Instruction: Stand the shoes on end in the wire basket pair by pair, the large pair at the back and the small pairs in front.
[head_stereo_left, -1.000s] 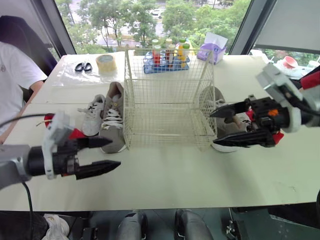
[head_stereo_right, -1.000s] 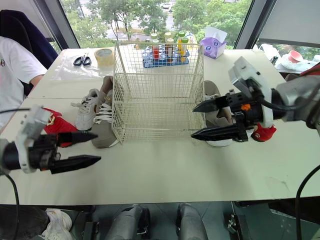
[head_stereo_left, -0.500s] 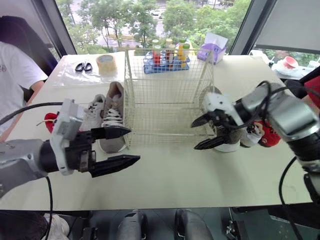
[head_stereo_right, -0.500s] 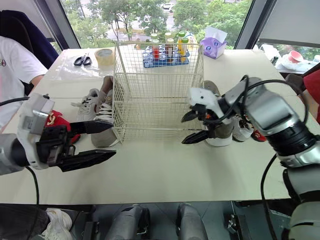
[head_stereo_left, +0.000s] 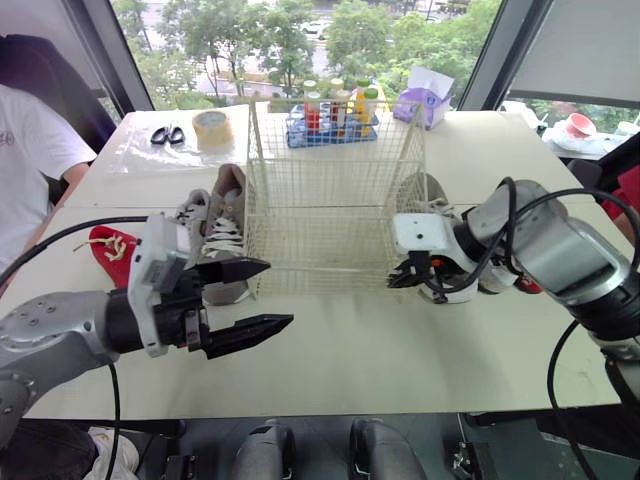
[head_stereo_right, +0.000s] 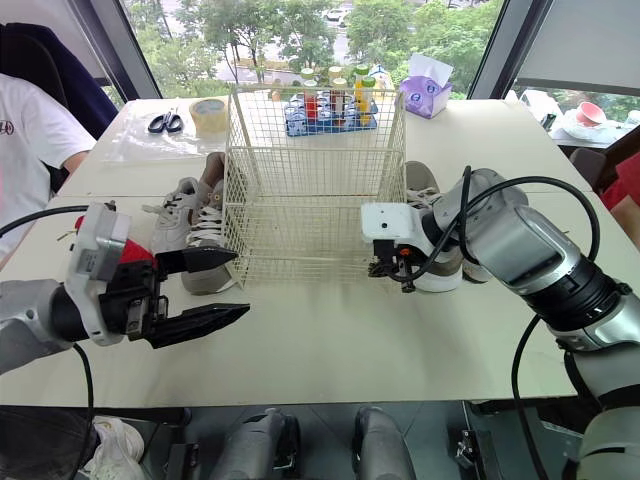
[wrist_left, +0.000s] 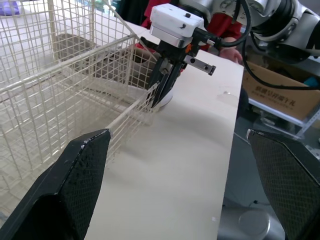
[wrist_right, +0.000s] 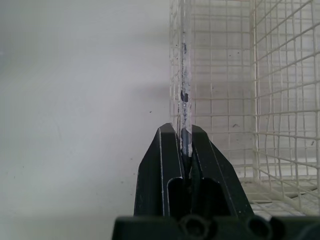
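Open a moment ago, the right gripper (wrist_right: 183, 132) now clenches the wire basket's (head_stereo_right: 310, 180) front right corner; the left gripper (head_stereo_left: 280, 292), jaws spread, has advanced. The left grey sneaker (head_stereo_left: 228, 240) and right grey sneaker (head_stereo_right: 440, 262) flank the basket outside.

Both forearms (head_stereo_left: 50, 335) are rounded silver-grey shells trailing black cables (head_stereo_left: 60, 235). The left hand (head_stereo_left: 280, 292) and right hand (wrist_right: 184, 132) each have a white boxy wrist block (head_stereo_left: 420, 232) and two tapered black fingers (wrist_left: 75, 185) with mesh-textured pads. The right block bears a small orange spot (wrist_left: 189, 48).
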